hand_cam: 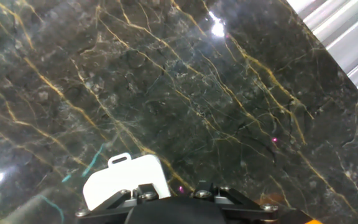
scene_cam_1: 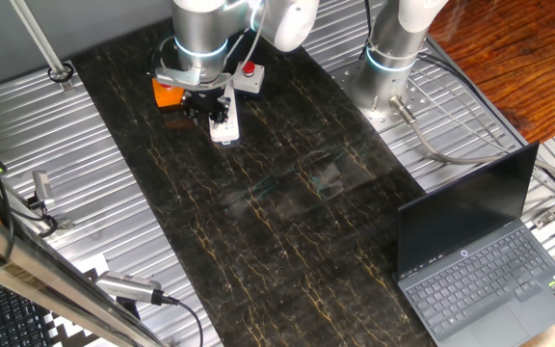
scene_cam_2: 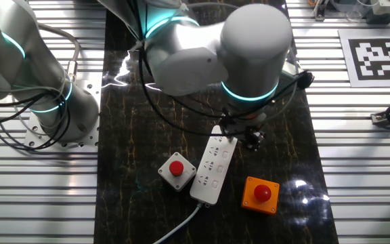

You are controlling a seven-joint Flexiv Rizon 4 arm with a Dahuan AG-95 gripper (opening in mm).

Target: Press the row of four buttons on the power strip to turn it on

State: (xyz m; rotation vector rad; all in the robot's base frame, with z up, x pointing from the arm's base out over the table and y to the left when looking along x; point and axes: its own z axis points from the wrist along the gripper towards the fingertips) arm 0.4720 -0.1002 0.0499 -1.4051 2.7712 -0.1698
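The power strip (scene_cam_2: 212, 168) is a long white bar lying on the dark marble table top, its cable running off the near end in the other fixed view. My gripper (scene_cam_2: 244, 133) hangs over the strip's far end, low above it. In one fixed view the gripper (scene_cam_1: 207, 104) covers the upper part of the strip (scene_cam_1: 224, 128). The hand view shows only the strip's rounded white end (hand_cam: 127, 178) at the bottom edge, above the gripper's dark linkages. The fingertips are hidden, and no gap or contact shows.
A grey box with a red button (scene_cam_2: 177, 170) sits left of the strip and an orange box with a red button (scene_cam_2: 261, 194) sits right of it. A second arm's base (scene_cam_1: 389, 60), an open laptop (scene_cam_1: 480, 255) and ribbed metal decking (scene_cam_1: 56, 164) flank the marble.
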